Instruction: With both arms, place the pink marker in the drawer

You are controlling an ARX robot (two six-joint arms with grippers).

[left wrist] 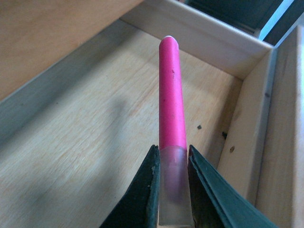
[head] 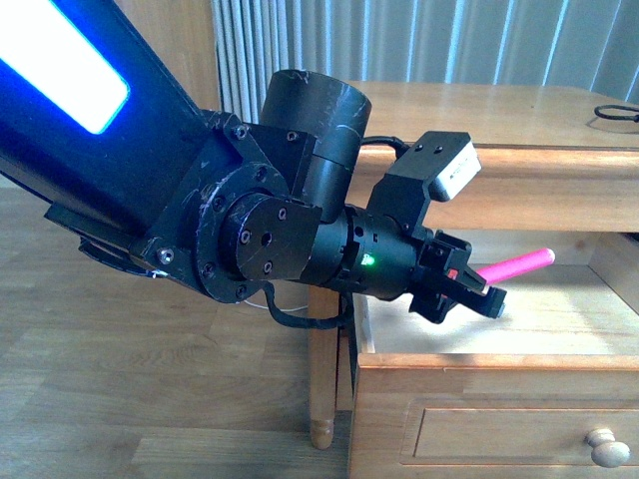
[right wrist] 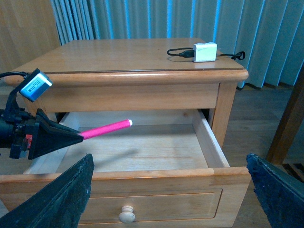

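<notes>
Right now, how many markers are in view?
1. The pink marker is clamped by its pale end in the left gripper, above the open drawer. The drawer floor just behind its front is hidden, so another could lie there.

In the front view, the pink marker's (head: 521, 263) pale end is hidden between the left gripper's (head: 487, 287) fingers; the drawer (head: 499, 361) is cut off by the right edge.

left arm (head: 300, 235): black, round joints, screws | 1 green light (head: 371, 261) | blue-lit panel (head: 60, 55), possibly a screen
</notes>
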